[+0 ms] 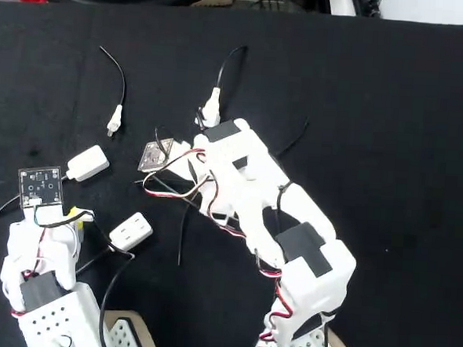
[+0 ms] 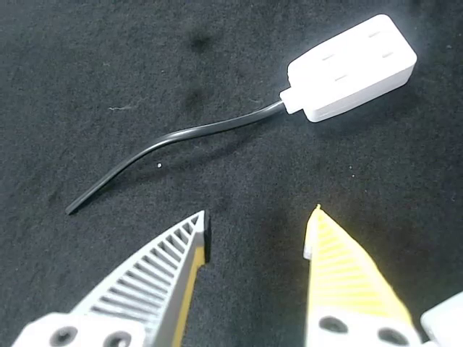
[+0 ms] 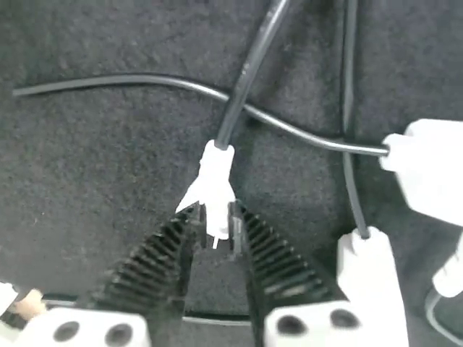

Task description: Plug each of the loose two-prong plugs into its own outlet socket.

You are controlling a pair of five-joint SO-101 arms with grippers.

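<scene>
Plug [image 3: 215, 181] of white plastic, two-pronged, on a black cord, is clamped in the right gripper [image 3: 215, 213] near the middle of the black tabletop [image 1: 392, 112]. Left gripper [image 2: 257, 224] hangs with fingers apart, near a white rectangular outlet socket [image 2: 351, 65] by the left edge.
</scene>
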